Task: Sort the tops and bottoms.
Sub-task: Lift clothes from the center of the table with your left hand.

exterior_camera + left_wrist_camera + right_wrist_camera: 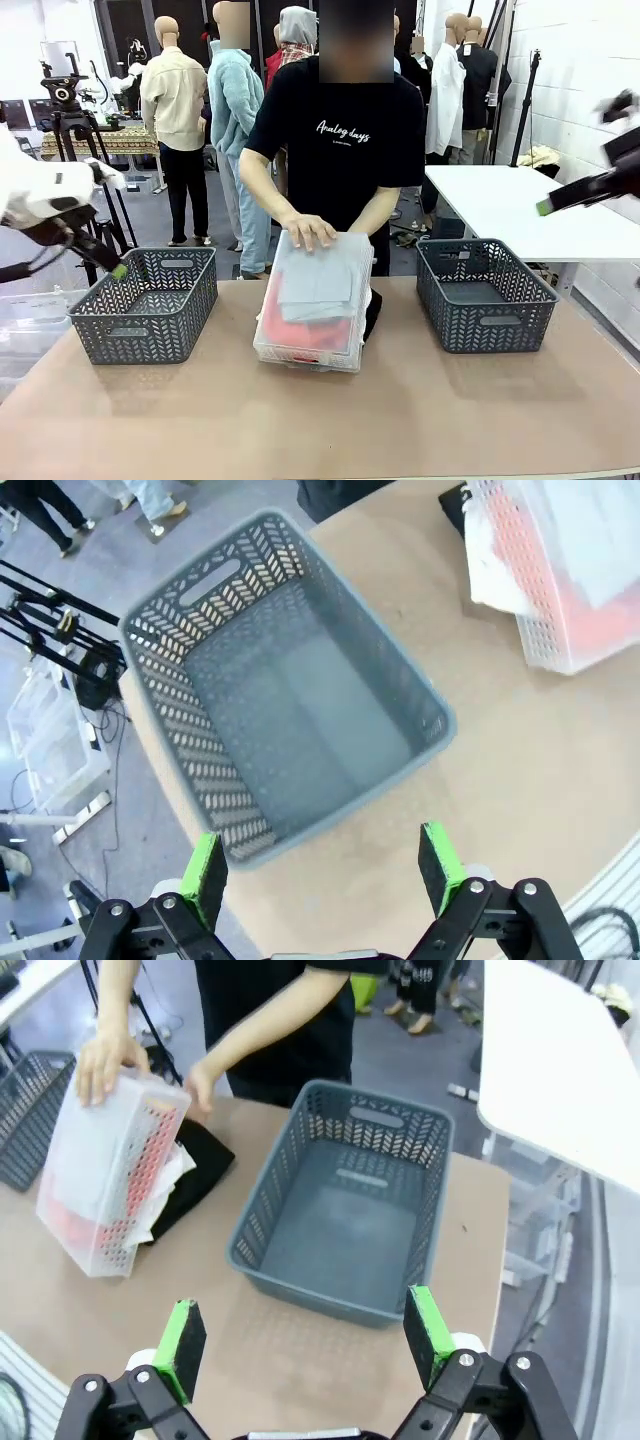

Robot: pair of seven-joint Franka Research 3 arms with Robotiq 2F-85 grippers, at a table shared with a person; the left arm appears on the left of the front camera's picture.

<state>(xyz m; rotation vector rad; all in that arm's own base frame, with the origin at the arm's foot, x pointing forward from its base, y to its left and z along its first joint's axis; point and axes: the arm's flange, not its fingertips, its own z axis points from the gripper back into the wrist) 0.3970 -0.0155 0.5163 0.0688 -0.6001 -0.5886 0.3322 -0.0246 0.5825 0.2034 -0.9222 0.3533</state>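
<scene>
Left gripper (pixel 320 848), right gripper (pixel 300 1312), jaws apart; tops (pixel 300 338) inside white bin (pixel 356 300), well away

The left basket (pixel 145 305) and right basket (pixel 484 295) are looking like matt grey perforated plastic. The bin (pixel 335 260) is showing milky, translucent plastic, with the red top (pixel 300 335), soft cloth, showing through. The table (pixel 450 400) is looking smooth and matt.

A robotics lab or test hall. At the left edge of the front view a white robot arm (pixel 40 190) reaches in over a brown worktop (pixel 400 420). The left gripper (pixel 320 850), black with green pads, shows at the bottom of its wrist view. A camera tripod (pixel 62 110) stands upper left, with cables (pixel 112 725) on the grey floor (pixel 120 560). Clear storage boxes (pixel 25 325) sit lower left, a white table (pixel 520 215) and painted block wall (pixel 585 70) at right
</scene>
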